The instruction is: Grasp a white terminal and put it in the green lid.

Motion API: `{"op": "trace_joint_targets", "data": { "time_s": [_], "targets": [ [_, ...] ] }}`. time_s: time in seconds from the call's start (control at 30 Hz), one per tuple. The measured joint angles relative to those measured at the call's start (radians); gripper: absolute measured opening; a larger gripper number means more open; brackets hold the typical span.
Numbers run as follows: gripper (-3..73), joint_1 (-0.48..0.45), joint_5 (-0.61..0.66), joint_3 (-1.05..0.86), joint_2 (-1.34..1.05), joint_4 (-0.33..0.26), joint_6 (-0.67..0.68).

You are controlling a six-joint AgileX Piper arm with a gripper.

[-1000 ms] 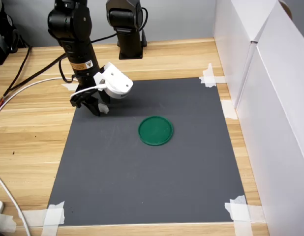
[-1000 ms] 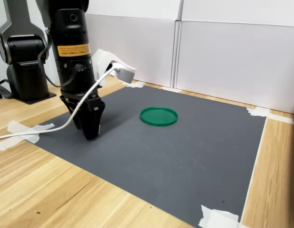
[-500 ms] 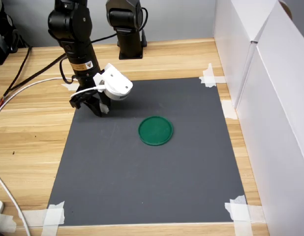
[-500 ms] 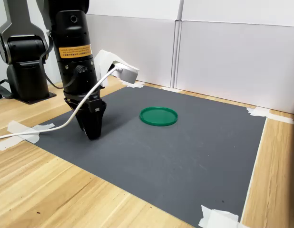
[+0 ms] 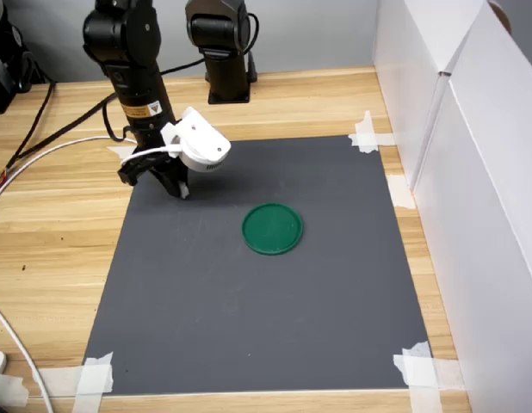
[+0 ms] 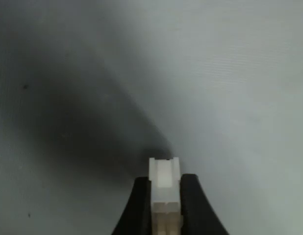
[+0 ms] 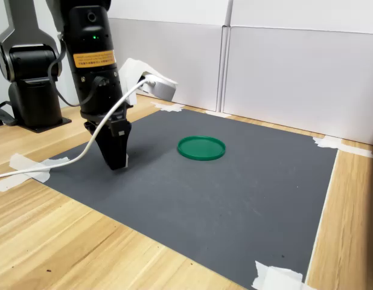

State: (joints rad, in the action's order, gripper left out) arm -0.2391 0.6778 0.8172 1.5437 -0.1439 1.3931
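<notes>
Lid at four o'clock from the loaded gripper.
In the first exterior view, the gripper clenches the terminal; the lid lies well apart.

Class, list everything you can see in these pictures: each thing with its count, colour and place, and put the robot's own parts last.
green lid: one, dark green, near the mat's middle.
mat: one, dark grey, taped onto the table.
tape pieces: several, white, at the mat's corners.
table: one, light wood, under everything.
panels: white, along the table's edge.
white terminal: one, white, held between the fingers.
arm: one, black, above the mat's corner.
hand: one, black, shut on the terminal.
</notes>
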Motion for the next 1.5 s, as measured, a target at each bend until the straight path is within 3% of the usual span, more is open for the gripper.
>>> {"op": "trace_joint_targets", "data": {
  "time_s": [0.4,0.63,0.87,1.03,1.37,1.5],
  "targets": [
    [9.0,0.010,0.321,0.233,-0.092,-0.045,-0.094],
    [9.0,0.142,0.454,0.360,-0.093,-0.004,-0.191],
    [9.0,0.315,0.448,0.377,-0.075,0.016,-0.283],
    [9.0,0.400,0.336,0.377,-0.006,0.012,-0.346],
    [9.0,0.468,0.263,0.378,0.165,0.019,-0.357],
    [9.0,0.468,0.237,0.378,0.210,0.064,-0.373]
  ]
}}
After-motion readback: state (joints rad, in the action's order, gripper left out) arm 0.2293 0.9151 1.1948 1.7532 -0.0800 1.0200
